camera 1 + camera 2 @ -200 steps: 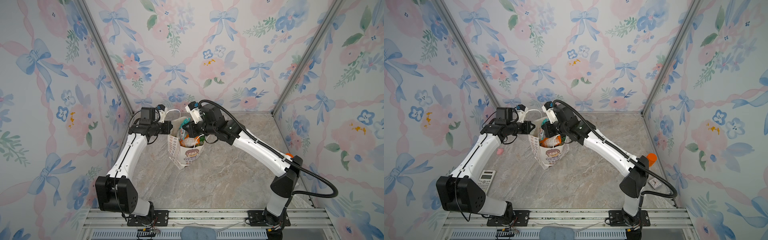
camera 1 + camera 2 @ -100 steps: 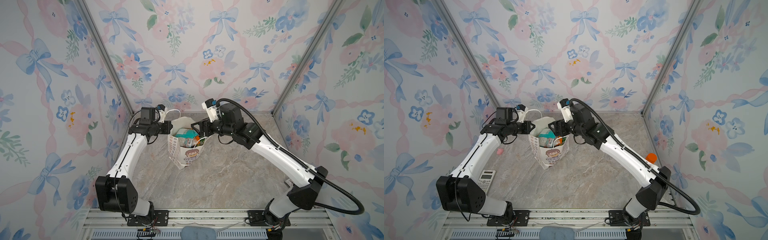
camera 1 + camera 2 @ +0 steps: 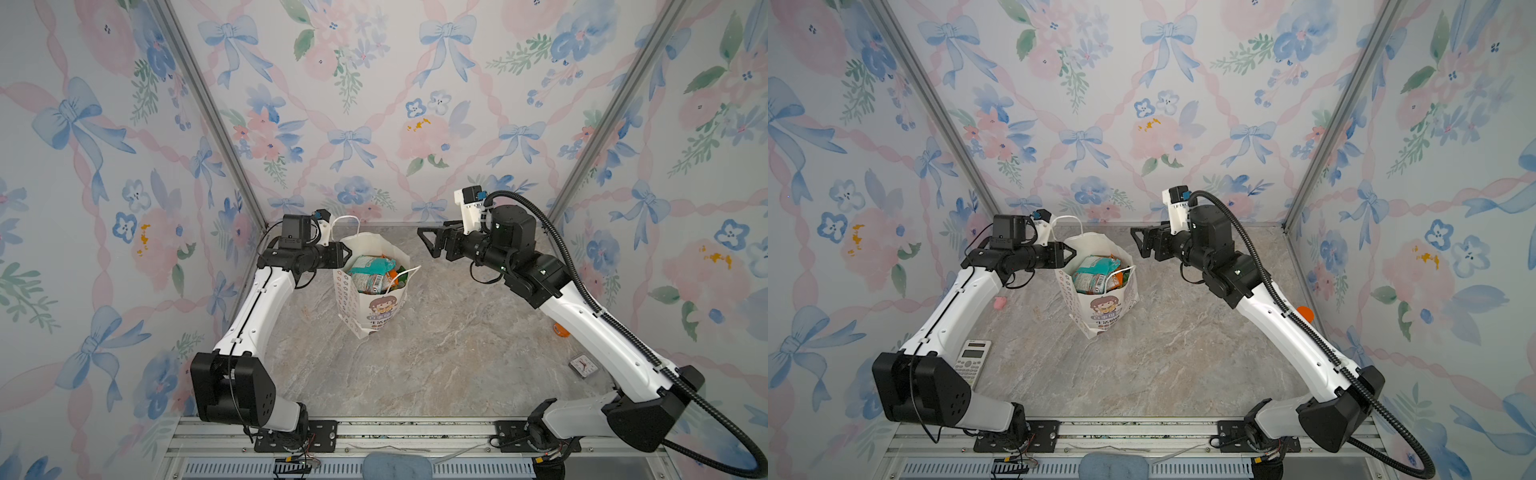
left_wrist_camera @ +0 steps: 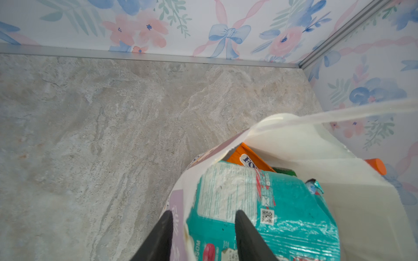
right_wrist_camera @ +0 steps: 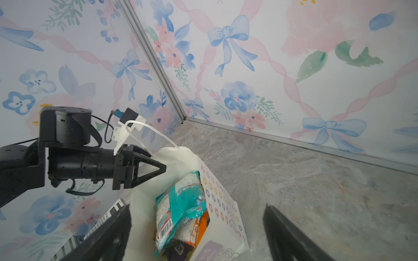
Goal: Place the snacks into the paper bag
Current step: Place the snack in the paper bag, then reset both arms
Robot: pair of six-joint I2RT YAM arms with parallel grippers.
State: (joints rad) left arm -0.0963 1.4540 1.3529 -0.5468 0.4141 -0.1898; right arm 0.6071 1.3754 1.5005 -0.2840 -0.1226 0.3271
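In both top views I see the paper bag (image 3: 351, 299) (image 3: 1075, 299) standing upright on the marble table (image 3: 415, 365), mouth open. The snacks (image 3: 371, 270) (image 3: 1096, 272) are piled inside it up to the rim. The left gripper (image 3: 347, 253) sits at the bag's rim on the left arm's side. The right gripper (image 3: 428, 245) hangs on the opposite side of the bag, clear of it, jaws spread and empty. In a top view a calculator (image 3: 971, 359) lies well apart from the bag, by the left arm.

On my left wrist view, the left gripper (image 4: 203, 212) is released. Its fingers (image 4: 158, 237) stand apart, one outside the bag's wall (image 4: 316, 158) and one inside over a teal pouch (image 4: 282, 203), pinching nothing. An orange pouch (image 4: 246, 158) shows beyond the teal one.

On my right wrist view, the right gripper (image 5: 196, 206) is wide open with nothing between its fingers (image 5: 289, 237). Beyond them the bag (image 5: 221, 203) holds the teal pouch (image 5: 181, 203) on the orange pouch (image 5: 199, 230). The left gripper (image 5: 158, 168) is at the bag's far rim.
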